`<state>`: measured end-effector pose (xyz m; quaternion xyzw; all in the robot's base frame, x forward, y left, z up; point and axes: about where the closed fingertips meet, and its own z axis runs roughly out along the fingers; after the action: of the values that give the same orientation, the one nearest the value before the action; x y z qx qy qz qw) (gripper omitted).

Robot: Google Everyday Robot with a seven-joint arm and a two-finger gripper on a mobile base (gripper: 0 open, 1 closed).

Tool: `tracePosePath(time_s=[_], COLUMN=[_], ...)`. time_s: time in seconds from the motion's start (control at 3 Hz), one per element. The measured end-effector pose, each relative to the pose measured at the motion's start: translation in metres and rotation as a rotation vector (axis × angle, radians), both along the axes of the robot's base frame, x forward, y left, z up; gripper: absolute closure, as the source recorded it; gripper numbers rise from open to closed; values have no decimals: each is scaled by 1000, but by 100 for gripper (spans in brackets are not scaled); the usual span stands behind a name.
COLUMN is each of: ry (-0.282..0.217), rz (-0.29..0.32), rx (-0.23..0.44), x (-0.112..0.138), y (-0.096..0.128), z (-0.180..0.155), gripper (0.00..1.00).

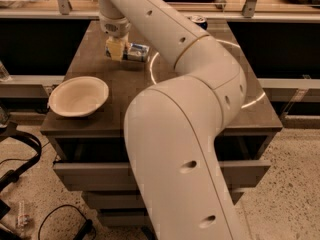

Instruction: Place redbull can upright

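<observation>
The redbull can (138,52) is held on its side just above the dark table (125,84), toward the far left. It shows light blue and silver panels. My gripper (115,48) hangs down from the white arm right at the can's left end, low over the table and holding the can. The arm runs from the near right across the middle of the view and hides part of the table.
A white bowl (79,96) sits near the table's front left corner. A dark blue Pepsi can (199,20) stands at the far edge, partly behind the arm. A shelf runs behind the table. Cables lie on the floor at lower left.
</observation>
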<state>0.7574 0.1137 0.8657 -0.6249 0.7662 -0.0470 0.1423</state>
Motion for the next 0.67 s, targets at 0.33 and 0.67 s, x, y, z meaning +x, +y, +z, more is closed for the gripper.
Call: tracePosePath(time_s=[0.33,0.67], ry=[4,18], rz=[-7,-16], rx=[101,283], x=[-16,-31], y=[-12,-26], z=[41,71], gripper=[100,100])
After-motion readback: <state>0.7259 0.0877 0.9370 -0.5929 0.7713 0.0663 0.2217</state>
